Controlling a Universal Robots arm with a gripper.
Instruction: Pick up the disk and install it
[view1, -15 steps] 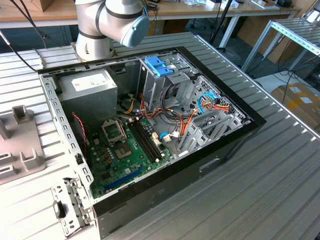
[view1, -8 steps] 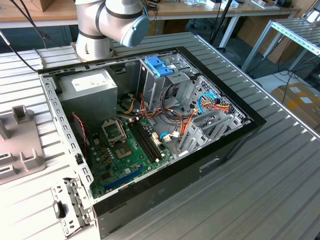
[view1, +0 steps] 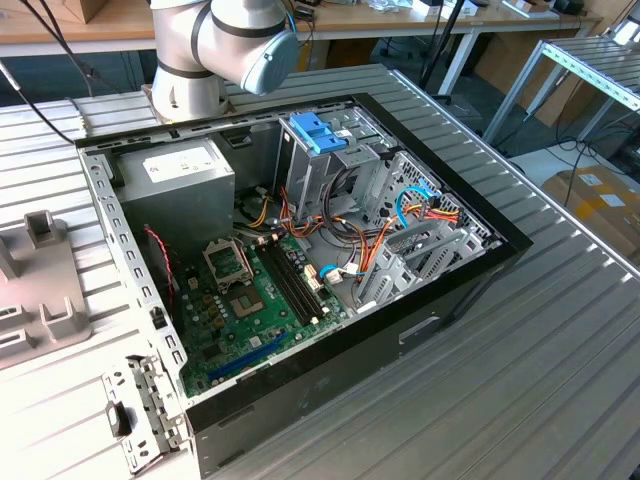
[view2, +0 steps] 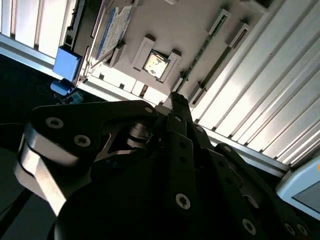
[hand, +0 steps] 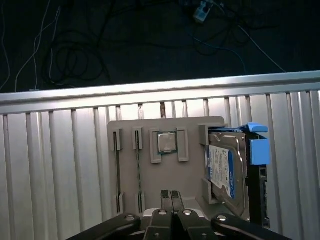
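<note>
A: Where is the disk (hand: 225, 170)?
B: Propped in the tray (hand: 127, 130), beside the chip (hand: 165, 142), long axis along the counter's (hand: 60, 175) ribs.
A: The hand (hand: 170, 194)?
B: Pinched closed, empty, sideways from it.

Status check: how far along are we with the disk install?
Nothing looks done yet. The flat silver-grey hard disk with blue tabs sits in a slot of the grey holder tray in the first wrist view. In hand: the black gripper faces that tray, jaws shut together, empty, apart from the disk. Left: the pick-up and the seating in the open black computer case.
</note>
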